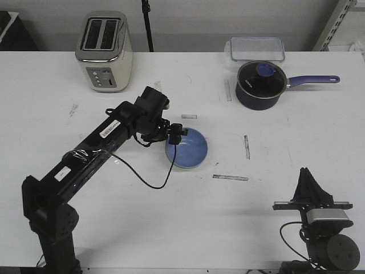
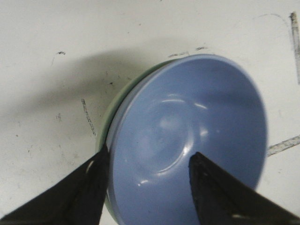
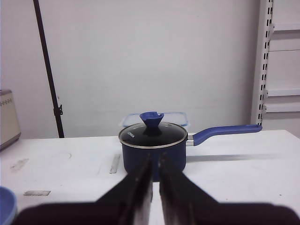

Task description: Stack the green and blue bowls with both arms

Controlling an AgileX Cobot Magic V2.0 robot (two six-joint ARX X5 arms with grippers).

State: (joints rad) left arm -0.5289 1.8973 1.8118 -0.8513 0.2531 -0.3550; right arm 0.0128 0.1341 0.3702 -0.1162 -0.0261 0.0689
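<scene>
The blue bowl sits near the middle of the front view, mouth up, nested inside the green bowl, which shows only as a thin pale rim along the blue one's edge in the left wrist view. Round, the bowls have no long axis. The left arm stretches from the lower left up toward the centre, and the left gripper has its fingers apart, astride the blue bowl's rim. The right gripper, at the lower right of the front view, is nearly closed and empty, aimed at the saucepan across the table.
</scene>
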